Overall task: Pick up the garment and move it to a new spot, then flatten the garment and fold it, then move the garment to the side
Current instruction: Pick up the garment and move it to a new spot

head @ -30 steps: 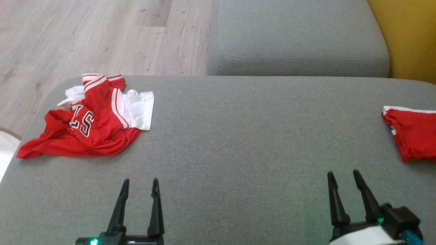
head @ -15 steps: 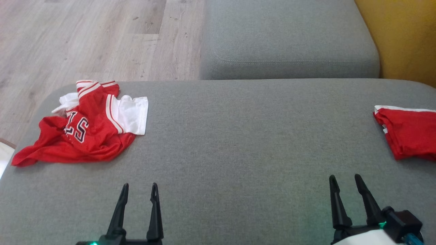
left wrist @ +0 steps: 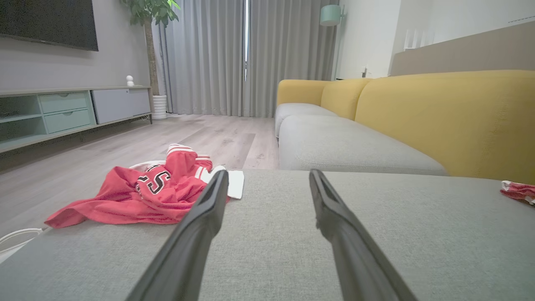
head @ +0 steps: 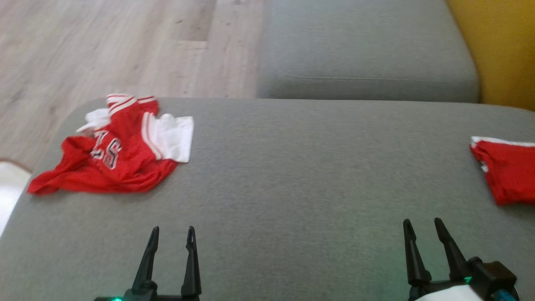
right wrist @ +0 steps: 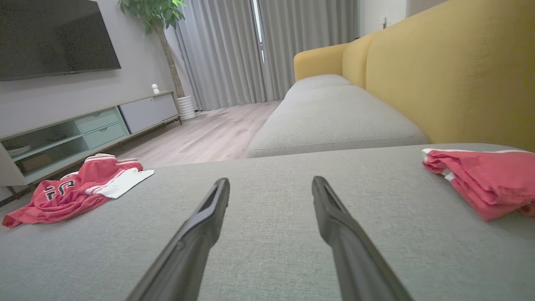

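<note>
A crumpled red and white garment [head: 121, 150] with dark lettering lies at the far left of the grey cushion [head: 292, 175]; it also appears in the left wrist view [left wrist: 154, 192] and the right wrist view [right wrist: 79, 188]. My left gripper [head: 173, 230] hovers open near the cushion's front edge, well short of the garment, with nothing between its fingers. My right gripper [head: 421, 223] stands open and empty at the front right. The gap between the left gripper's [left wrist: 267, 177] fingers and the right gripper's [right wrist: 269, 184] fingers shows bare cushion.
A folded red garment [head: 508, 169] rests at the cushion's right edge, also in the right wrist view [right wrist: 480, 179]. Another grey seat cushion [head: 363, 50] lies beyond, with a yellow backrest [head: 501, 46] to the right. Wooden floor [head: 104, 46] lies past the left edge.
The head camera has shifted a little, so the whole picture moved and blurred. Both grippers stay open in place and the garments have not moved.
</note>
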Motion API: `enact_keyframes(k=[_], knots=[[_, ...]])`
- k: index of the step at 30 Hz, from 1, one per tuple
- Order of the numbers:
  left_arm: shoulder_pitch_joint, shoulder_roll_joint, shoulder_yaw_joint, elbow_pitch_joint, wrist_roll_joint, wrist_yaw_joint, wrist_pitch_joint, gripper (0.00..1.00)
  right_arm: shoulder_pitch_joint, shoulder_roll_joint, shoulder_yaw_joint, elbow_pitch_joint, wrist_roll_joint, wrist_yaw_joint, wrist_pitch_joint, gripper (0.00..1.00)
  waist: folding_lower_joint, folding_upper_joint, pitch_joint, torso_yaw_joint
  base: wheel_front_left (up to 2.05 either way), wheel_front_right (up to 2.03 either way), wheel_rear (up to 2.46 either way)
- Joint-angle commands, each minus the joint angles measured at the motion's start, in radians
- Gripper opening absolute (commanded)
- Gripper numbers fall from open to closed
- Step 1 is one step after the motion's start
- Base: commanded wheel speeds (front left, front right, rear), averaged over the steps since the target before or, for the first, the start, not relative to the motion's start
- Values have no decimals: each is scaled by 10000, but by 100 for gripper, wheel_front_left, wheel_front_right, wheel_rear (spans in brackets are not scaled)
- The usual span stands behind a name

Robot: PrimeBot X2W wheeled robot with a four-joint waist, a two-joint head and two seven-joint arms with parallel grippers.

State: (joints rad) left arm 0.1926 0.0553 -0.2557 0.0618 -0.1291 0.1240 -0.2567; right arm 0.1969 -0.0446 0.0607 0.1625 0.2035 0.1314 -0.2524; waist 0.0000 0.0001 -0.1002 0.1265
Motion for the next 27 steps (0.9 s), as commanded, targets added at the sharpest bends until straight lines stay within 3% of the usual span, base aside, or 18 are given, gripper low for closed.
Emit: enact_keyframes(k=[1, 7, 8, 15, 27], knots=[[-354, -51, 332, -269, 40, 66, -51, 100, -297, -57, 253, -365, -74, -7, -93, 100, 0, -1, 92, 537, 0, 0, 0], [-392, -51, 370, -315, 42, 108, -51, 100, -351, -57, 378, -435, -51, -7, -93, 100, 0, -1, 200, 1669, 0, 0, 0], [-369, -51, 420, -329, 63, 137, -51, 100, -370, -57, 426, -444, -14, -7, -93, 100, 0, -1, 208, 2112, 0, 0, 0], [-328, -51, 589, -317, 136, 168, -51, 100, -442, -57, 578, -382, 106, -7, -93, 100, 0, -1, 222, 3261, 0, 0, 0], [-259, -51, 953, -587, -42, 529, -51, 100, -1162, -57, 970, -2, -216, -7, -93, 100, 0, -1, 664, 3671, 0, 0, 0]])
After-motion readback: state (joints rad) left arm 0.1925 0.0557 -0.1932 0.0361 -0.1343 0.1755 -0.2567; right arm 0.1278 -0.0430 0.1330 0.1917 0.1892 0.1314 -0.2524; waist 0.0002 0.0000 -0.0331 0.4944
